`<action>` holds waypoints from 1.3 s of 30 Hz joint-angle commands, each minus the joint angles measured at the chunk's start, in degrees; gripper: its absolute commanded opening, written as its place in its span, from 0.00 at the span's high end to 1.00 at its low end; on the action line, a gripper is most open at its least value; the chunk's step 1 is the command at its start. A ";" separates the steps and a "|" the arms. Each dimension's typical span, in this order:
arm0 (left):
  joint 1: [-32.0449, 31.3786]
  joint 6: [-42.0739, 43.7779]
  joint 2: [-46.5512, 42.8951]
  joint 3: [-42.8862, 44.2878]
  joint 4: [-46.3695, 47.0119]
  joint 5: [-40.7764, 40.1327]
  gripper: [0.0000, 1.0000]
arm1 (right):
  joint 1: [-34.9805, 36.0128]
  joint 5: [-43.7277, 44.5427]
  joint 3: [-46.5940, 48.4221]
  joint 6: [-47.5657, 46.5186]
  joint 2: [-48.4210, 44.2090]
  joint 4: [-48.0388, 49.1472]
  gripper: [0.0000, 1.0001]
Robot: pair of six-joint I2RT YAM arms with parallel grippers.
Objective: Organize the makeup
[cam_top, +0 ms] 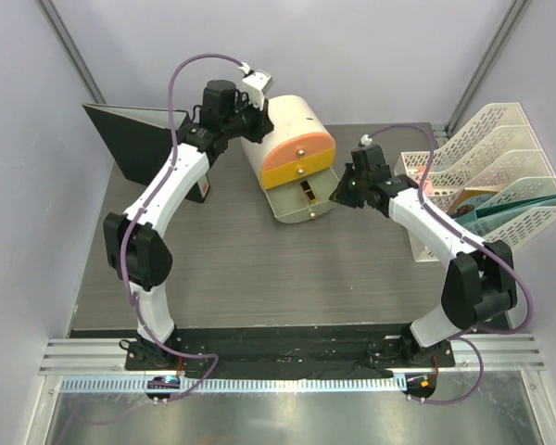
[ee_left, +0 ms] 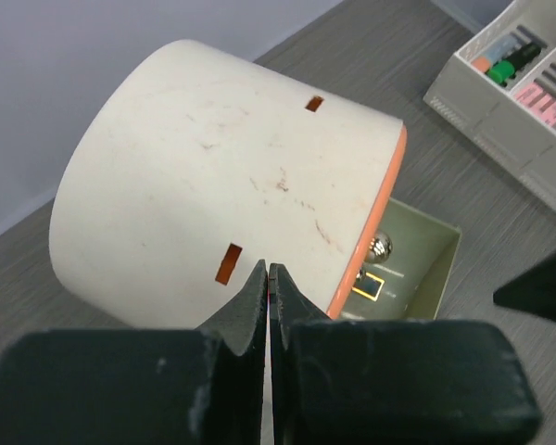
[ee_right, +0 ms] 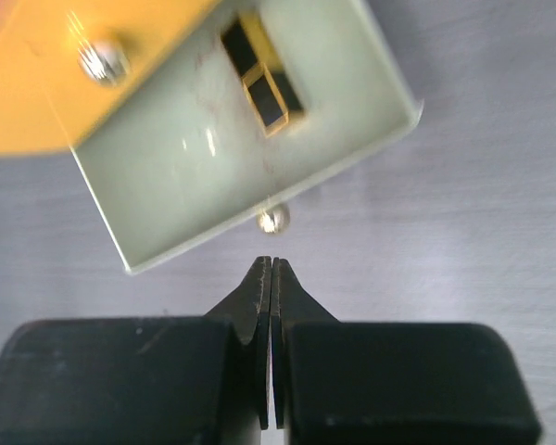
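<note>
A black-gold lipstick (ee_right: 264, 83) lies in the open bottom drawer (ee_right: 195, 176) of the cream-and-orange cylindrical box (cam_top: 292, 139). The lipstick also shows in the top view (cam_top: 309, 191) and the left wrist view (ee_left: 369, 286). My right gripper (ee_right: 271, 266) is shut and empty, its tips just in front of the drawer's small metal knob (ee_right: 272, 220) and not touching it. My left gripper (ee_left: 268, 271) is shut and rests over the cream top of the box (ee_left: 222, 195); in the top view it is at the box's back left (cam_top: 253, 122). Other small cosmetics (ee_left: 514, 60) lie in a white tray.
A white mesh file rack (cam_top: 500, 176) stands at the right, with the white tray (cam_top: 415, 171) beside it. A black open box (cam_top: 134, 139) stands at the back left. Two shut drawers, one orange and one yellow, sit above the open one.
</note>
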 commanded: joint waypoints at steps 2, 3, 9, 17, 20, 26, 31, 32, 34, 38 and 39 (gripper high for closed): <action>2.34 -12.03 3.50 1.99 12.54 3.14 1.00 | 0.24 -9.74 -7.23 6.72 -3.30 6.37 0.99; 2.43 -13.43 4.20 2.08 13.25 2.97 1.00 | 0.15 -10.35 -7.85 7.43 -3.30 6.64 0.99; 2.61 -16.08 7.10 3.93 15.10 4.01 1.00 | -0.73 -15.01 -12.16 13.05 -1.81 12.17 0.99; 2.52 -15.47 5.35 -0.20 15.10 5.16 1.00 | -0.91 -14.75 -9.71 14.20 5.21 15.78 0.99; 2.52 -15.29 4.91 -1.34 14.92 5.60 1.00 | -0.91 -14.05 -6.90 13.59 8.82 15.87 0.99; 2.44 -15.38 4.56 -2.57 14.57 7.35 1.00 | -0.91 -12.56 -0.74 13.14 13.39 16.22 0.99; 2.00 -15.64 4.29 -3.63 14.66 8.32 1.00 | -0.82 -13.00 3.47 13.23 15.50 16.39 0.99; 1.91 -15.64 4.38 -3.81 14.57 8.50 1.00 | -0.82 -12.91 3.83 13.23 15.85 16.39 0.99; 1.65 -15.64 4.38 -3.89 14.57 8.68 1.00 | -0.91 -12.64 4.53 13.23 17.00 16.39 0.99; 1.38 -15.64 4.64 -3.98 14.48 8.85 1.00 | -0.82 -12.82 5.41 13.67 19.11 16.83 0.99; 1.38 -15.55 4.64 -3.98 14.48 8.94 1.00 | -0.82 -12.56 5.50 13.59 19.46 17.01 0.99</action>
